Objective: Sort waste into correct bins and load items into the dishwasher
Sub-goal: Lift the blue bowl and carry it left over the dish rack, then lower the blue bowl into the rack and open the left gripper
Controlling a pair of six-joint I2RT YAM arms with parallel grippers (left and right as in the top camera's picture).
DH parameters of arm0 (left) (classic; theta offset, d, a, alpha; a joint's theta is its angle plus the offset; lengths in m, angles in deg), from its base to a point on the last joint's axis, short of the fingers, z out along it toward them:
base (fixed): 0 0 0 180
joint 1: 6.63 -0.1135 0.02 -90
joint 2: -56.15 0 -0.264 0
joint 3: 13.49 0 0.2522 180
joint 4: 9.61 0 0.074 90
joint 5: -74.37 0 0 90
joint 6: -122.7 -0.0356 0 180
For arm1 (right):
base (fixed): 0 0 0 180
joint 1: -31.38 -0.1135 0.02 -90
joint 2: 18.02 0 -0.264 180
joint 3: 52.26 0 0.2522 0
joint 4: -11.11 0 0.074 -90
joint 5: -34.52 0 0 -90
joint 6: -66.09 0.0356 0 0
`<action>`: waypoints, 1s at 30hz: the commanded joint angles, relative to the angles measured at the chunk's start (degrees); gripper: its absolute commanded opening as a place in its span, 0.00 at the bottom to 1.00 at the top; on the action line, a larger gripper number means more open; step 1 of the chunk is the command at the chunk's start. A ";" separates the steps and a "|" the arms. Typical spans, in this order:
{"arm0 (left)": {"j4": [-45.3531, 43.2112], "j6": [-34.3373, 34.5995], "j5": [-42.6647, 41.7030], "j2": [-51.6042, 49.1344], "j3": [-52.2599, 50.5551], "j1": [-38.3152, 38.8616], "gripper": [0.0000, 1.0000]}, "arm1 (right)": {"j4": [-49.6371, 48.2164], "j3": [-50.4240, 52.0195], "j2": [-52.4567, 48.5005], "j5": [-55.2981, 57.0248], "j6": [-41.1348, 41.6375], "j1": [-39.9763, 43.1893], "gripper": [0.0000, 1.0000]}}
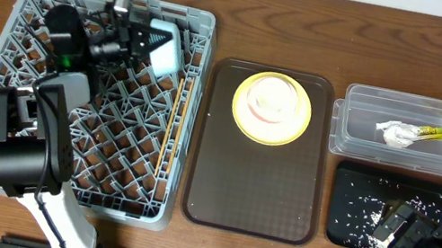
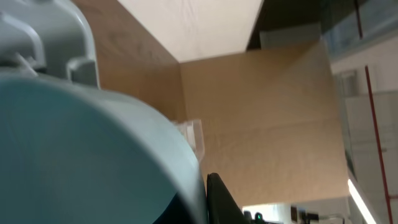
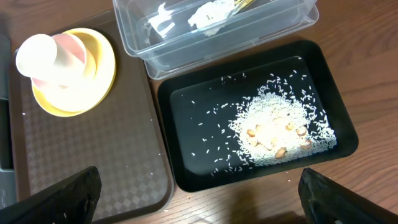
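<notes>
Wooden table (image 1: 312,21) underneath it all. Up front at 5 o'clock, the right gripper (image 3: 202,200) hangs wide open and empty over the black tray (image 3: 186,124) of crumbs (image 3: 273,130). Farther back, the left gripper (image 1: 155,45) looks clamped on the white bowl with light-blue outside (image 1: 165,58). It's above the dish rack (image 1: 123,139), at the 1 o'clock corner, pegs directly beneath, so it's the left arm's drop.

On the bench (image 1: 310,30) the dish rack (image 1: 114,160) lies left, chopsticks (image 1: 173,125) in its right side, the held bowl (image 1: 164,57) above its far side. The serving tray (image 1: 254,185) sits middle, plate (image 1: 240,118) and small bowl (image 1: 273,99) stacked far. Right: tub (image 1: 357,130) far, holding napkin (image 1: 396,134) and wrapper (image 1: 431,134); shallow tray (image 1: 357,180) near, holding crumbs (image 1: 361,211).
</notes>
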 commanded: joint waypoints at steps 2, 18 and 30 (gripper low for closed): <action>0.04 1.46 -1.22 -2.40 0.48 0.24 0.08 | 0.02 -0.22 -0.02 0.00 0.52 0.26 0.99; -8.15 1.49 -1.25 -2.38 0.76 -5.25 0.98 | 0.02 -0.22 -0.02 -0.02 0.52 0.26 0.99; -8.11 1.51 -4.87 -2.38 0.76 -11.32 0.98 | 0.02 -0.22 -0.02 -0.02 0.52 0.26 0.99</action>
